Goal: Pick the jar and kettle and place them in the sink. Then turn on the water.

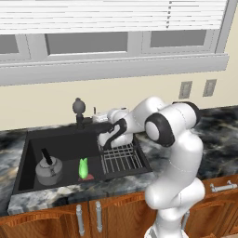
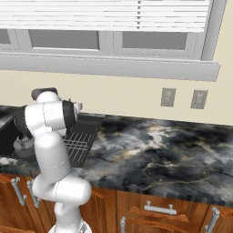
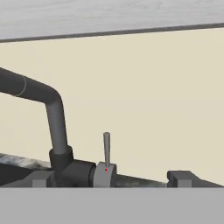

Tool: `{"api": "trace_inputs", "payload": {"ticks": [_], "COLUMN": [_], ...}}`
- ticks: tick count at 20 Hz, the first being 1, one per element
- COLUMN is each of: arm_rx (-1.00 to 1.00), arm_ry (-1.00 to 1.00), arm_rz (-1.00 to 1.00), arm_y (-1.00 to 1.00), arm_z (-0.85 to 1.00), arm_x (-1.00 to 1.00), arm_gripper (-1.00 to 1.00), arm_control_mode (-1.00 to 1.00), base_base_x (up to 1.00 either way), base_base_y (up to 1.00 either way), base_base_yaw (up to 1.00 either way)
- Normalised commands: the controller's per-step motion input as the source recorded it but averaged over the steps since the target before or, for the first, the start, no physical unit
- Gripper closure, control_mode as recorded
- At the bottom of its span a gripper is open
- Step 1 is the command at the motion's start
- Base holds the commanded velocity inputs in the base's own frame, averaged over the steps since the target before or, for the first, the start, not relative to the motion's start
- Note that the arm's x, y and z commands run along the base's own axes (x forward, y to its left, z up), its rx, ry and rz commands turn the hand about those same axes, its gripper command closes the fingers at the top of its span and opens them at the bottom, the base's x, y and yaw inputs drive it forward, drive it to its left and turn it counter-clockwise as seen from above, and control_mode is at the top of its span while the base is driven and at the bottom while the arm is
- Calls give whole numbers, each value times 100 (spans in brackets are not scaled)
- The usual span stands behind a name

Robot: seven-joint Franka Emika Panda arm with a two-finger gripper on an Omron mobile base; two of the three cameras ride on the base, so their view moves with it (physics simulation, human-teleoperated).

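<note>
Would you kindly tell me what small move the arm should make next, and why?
Probably ease the open gripper forward to the thin grey upright faucet lever. The squat grey metal kettle and a green object already sit in the black recessed sink, and no water runs from the dark faucet.

My arm (image 1: 174,153) is glossy white with dark joints, set against a black sink (image 1: 28,158) in which a grey metal kettle (image 1: 48,171) with a black handle sits beside a bright green jar (image 1: 83,168) on a reddish base and a silvery wire rack (image 1: 120,159). The counter (image 2: 154,154) is black marble veined with grey, white and tan over warm orange-brown wooden cabinets (image 2: 182,214) with silver handles. The wall (image 3: 144,87) is pale cream, the window frame (image 1: 116,65) and outlets (image 2: 168,97) grey, the blinds (image 2: 104,13) white, and the faucet (image 3: 54,122) is dark charcoal with a lighter grey lever (image 3: 106,151) marked by a small red dot.
</note>
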Motion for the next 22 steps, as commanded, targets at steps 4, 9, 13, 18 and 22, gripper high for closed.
{"api": "trace_inputs", "payload": {"ticks": [4,9,13,18,22], "arm_rx": [0,0,0,0,0], "arm_ry": [0,-2,-1,0,0], "arm_rz": [0,0,0,0,-2], "arm_y": [-1,-8,0,0,1], "arm_z": [-15,-12,-11,-11,-4], "arm_x": [7,9,14,19,22], "arm_gripper": [-100,-100,-100,-100,-100], "arm_control_mode": [-100,-100,-100,-100,-100], "base_base_x": [0,0,0,0,0], "base_base_y": [0,0,0,0,0], "base_base_yaw": [0,0,0,0,0]}}
